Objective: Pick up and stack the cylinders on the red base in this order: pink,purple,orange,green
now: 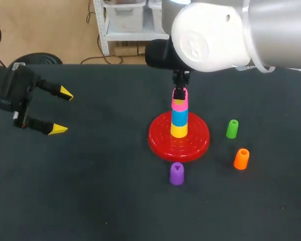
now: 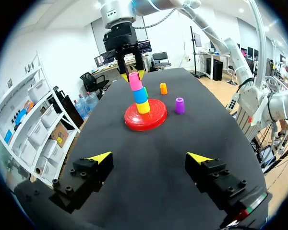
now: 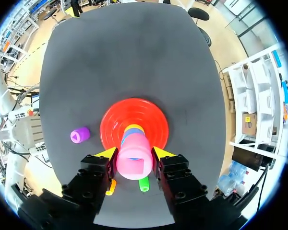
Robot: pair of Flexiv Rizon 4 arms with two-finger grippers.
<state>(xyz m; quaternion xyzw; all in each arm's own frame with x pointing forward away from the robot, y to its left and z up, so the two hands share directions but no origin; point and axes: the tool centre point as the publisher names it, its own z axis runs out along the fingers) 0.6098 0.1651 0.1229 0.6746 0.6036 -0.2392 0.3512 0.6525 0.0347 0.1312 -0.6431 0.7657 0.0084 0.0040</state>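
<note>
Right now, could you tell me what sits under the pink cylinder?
A blue cylinder sits directly under the pink cylinder, with a yellow cylinder below it on the red base. Whatever runs through the middle of the stack is covered.

You have the base [image 1: 200,145] on the table [image 1: 90,196], a little right of its middle; a stack [image 1: 179,125] of three cylinders stands upright at its centre; the top cylinder [image 1: 179,104] sits between the right hand [image 3: 134,154] fingers, touched from both sides; a loose cylinder [image 1: 176,173] stands just before the base, on the robot's side; right of the base stand the farther cylinder [image 1: 232,128] and, in front of it, the nearer cylinder [image 1: 241,158]; the left hand [image 1: 61,111] hangs well apart at the table's left, fingers spread.
</note>
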